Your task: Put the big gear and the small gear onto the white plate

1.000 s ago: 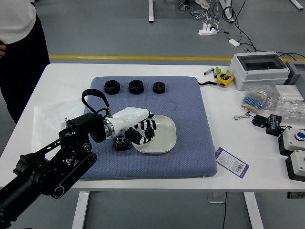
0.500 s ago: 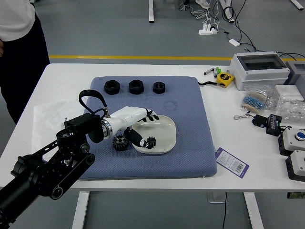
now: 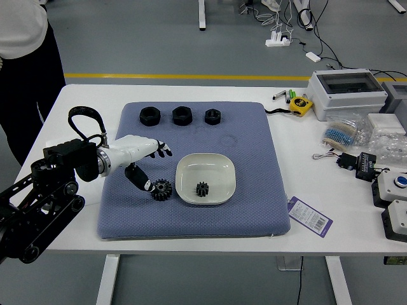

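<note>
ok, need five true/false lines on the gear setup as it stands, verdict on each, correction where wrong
1. The small gear is on the white plate. True.
2. The big gear is on the plate too. False: it sits on the mat, left of the plate.
3. The left hand is gripping the small gear. False: it holds nothing, fingers spread.
4. Three black round parts sit in a row beyond the plate. True.
5. The yellow tape measure lies right of the mat. True.

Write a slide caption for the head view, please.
Small gear on the white plate, open left hand near the big gear on the blue mat.
</note>
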